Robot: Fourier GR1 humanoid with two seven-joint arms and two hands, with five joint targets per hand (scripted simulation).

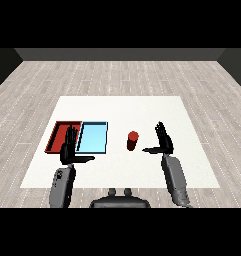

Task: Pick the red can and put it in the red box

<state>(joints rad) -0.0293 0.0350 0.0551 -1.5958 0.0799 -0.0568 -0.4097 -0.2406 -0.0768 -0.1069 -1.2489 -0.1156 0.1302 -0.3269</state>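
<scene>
The red can (132, 140) is seen upright on the white table (142, 107), just left of the right hand (163, 142), untouched. That hand is held spread, thumb extended toward the can. The left hand (70, 148), fingers straight, is positioned over the red tray (55, 135), beside the light blue tray (93, 138).

A plain white rectangular bench (142, 107) stands on a floor (117, 75) of pale grey wood-look planks with fine lighter seams, and the walls behind are dark charcoal grey. On the bench lie a shallow red tray (56, 131) with a darker red inside, a shallow light blue tray (94, 137) edged in a deeper blue, and a small red cylindrical can (132, 140) with a dark red shaded side. The left robot hand (68, 150) and the right robot hand (163, 142) are both black, each on a mid-grey forearm.
</scene>
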